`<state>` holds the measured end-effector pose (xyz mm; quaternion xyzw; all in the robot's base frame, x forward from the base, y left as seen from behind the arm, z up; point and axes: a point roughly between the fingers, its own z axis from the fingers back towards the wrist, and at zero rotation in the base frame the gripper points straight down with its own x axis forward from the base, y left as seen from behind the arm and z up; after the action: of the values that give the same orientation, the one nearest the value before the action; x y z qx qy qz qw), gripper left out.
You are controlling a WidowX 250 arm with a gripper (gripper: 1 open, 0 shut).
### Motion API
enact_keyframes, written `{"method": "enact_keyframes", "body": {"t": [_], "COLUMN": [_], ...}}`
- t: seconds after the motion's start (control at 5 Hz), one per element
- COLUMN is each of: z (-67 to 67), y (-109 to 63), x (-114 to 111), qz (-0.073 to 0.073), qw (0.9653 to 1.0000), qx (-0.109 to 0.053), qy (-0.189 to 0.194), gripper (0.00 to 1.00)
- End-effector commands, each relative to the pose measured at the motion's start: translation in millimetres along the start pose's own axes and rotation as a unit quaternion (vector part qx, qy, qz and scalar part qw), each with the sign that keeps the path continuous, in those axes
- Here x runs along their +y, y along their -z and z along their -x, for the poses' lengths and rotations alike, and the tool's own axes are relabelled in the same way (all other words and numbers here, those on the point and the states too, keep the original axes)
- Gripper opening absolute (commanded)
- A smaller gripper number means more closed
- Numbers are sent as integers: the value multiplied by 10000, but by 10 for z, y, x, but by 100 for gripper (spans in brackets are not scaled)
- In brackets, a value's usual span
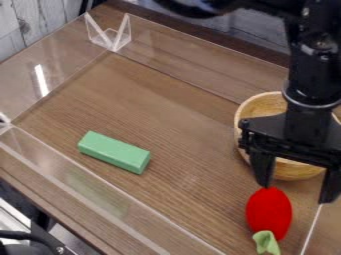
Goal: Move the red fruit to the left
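Light was even and fairly bright. Pale glare streaked the bench (173,110) and its clear walls (54,70). The arm's top (213,8) was motion-blurred; shadows stayed soft, resolution low.

We see the wooden bowl (258,108) only in part: the robot arm (314,75) stands in front of it and covers its middle, and its right side runs out past the picture's right edge. We cannot tell what, if anything, lies inside it. The arm itself is cut off by the top edge, and its upper part is blurred. The gripper (296,186) has its right finger partly clipped by the right edge. The leafy stem end (268,243) of the red fruit (269,210) is cut off at the bottom edge. The table (186,120) continues beyond the frame on the right side.
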<state>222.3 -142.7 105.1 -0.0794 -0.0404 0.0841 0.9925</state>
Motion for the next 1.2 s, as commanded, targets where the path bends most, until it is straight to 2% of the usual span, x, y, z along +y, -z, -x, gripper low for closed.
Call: {"method": "enact_keyframes", "body": {"t": [0.0, 0.4, 0.6, 1.0], "z": [-3, 87, 86, 61], "y": [45, 424, 576, 668], "x": [-21, 61, 84, 240], "qz": [106, -116, -201, -222], "qw": [9990, 9998, 9997, 9992], "qx": [-71, 83, 124, 104], "qy": [422, 115, -10, -313], "gripper": [100, 100, 0, 0]}}
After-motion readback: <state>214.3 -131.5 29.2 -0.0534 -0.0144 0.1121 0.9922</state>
